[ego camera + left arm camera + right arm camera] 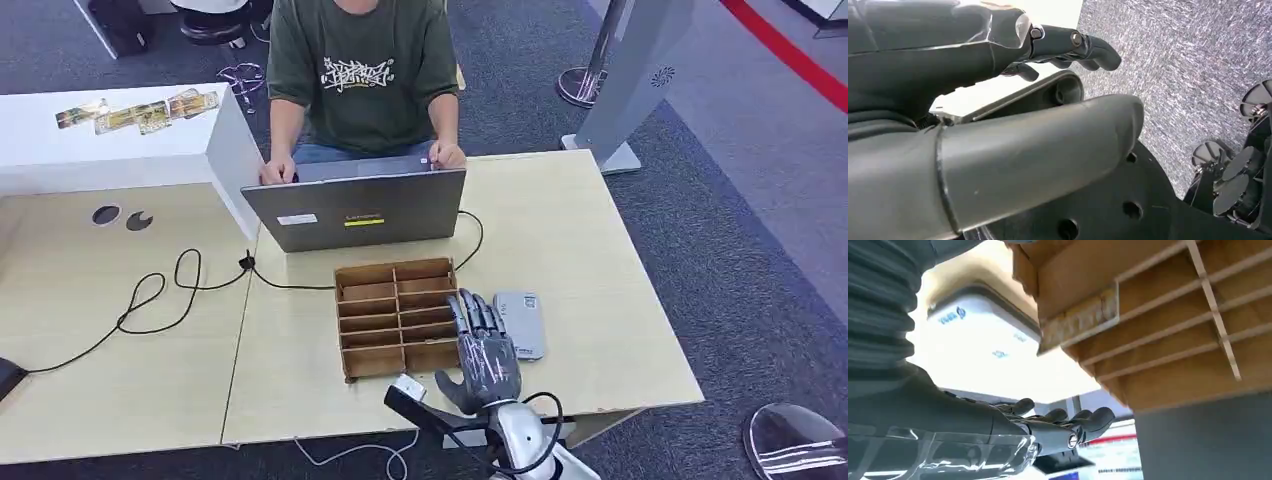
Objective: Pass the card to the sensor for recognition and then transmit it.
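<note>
One hand: my right hand (pixel 487 352), fingers apart, holding nothing.
Position: between wooden rack (pixel 396 315) and sensor (pixel 520 322).
Card (pixel 1079 320): in rack.

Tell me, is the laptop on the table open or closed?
Open. The laptop shows its raised lid's grey back to the head view, and a person behind it has hands at its keyboard side.

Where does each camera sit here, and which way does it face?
Head view: high on the body, looking down at the table, slotted wooden box, laptop; right robot hand enters.
Left wrist view: behind the left robot hand, facing carpet.
Right wrist view: behind the right robot hand, facing the box.
Shared: head and right wrist views show the box.
</note>
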You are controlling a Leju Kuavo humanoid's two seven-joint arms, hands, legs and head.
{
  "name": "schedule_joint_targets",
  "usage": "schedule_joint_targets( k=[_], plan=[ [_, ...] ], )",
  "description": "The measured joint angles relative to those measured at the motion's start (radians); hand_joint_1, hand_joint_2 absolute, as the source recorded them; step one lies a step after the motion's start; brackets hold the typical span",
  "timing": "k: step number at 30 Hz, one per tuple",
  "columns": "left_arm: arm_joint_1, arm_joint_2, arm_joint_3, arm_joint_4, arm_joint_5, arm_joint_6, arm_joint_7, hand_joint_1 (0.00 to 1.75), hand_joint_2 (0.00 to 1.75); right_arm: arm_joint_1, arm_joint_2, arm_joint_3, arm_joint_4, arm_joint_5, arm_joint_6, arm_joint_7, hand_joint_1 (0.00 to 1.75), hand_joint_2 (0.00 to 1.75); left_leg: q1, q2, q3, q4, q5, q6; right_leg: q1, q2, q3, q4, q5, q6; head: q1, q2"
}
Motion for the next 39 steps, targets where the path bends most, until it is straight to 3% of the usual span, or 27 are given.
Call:
schedule_joint_targets(
  k=[12,22,39],
  plan=[
    [0.000,0.000,0.000,0.000,-0.003,0.001,0.000,0.00,0.00,0.002,0.000,0.014,-0.012,0.030,-0.033,-0.008,0.00,1.75,0.000,0.000,0.000,0.000,0.000,0.000,0.000,0.000,0.000,0.000,0.000,0.000,0.000,0.000],
    [0.000,0.000,0.000,0.000,-0.019,0.000,0.000,0.00,0.00,-0.031,-0.004,0.025,0.008,0.059,0.044,-0.038,0.00,1.75,0.000,0.000,0.000,0.000,0.000,0.000,0.000,0.000,0.000,0.000,0.000,0.000,0.000,0.000],
    [0.000,0.001,0.000,0.000,-0.020,-0.001,0.009,0.00,0.00,-0.074,-0.031,0.045,0.032,0.031,0.049,-0.053,0.00,1.75,0.000,0.000,0.000,0.000,0.000,0.000,0.000,0.000,0.000,0.000,0.000,0.000,0.000,0.000]
  ],
)
